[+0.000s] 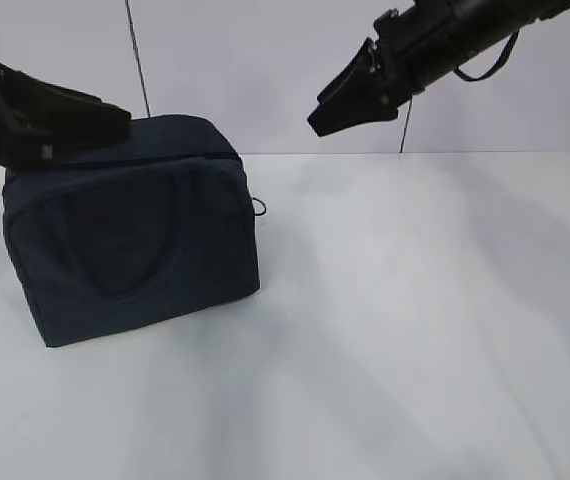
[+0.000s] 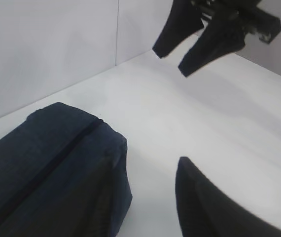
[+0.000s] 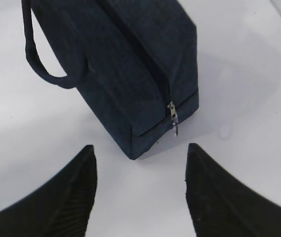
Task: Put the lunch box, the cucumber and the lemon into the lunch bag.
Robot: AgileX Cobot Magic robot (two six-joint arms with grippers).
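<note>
Left gripper (image 1: 115, 118) over the bag's top left, just above the fabric, fingers apart, grasping nothing; both fingers seen from its wrist. Bag (image 1: 135, 240) standing on the white table (image 1: 415, 320), zipped shut, pull (image 3: 173, 118) hanging at the end, handle (image 3: 42, 64) looped down the side. Right gripper (image 1: 325, 115) raised well right of the bag, fingers (image 3: 56, 197) spread, empty.
</note>
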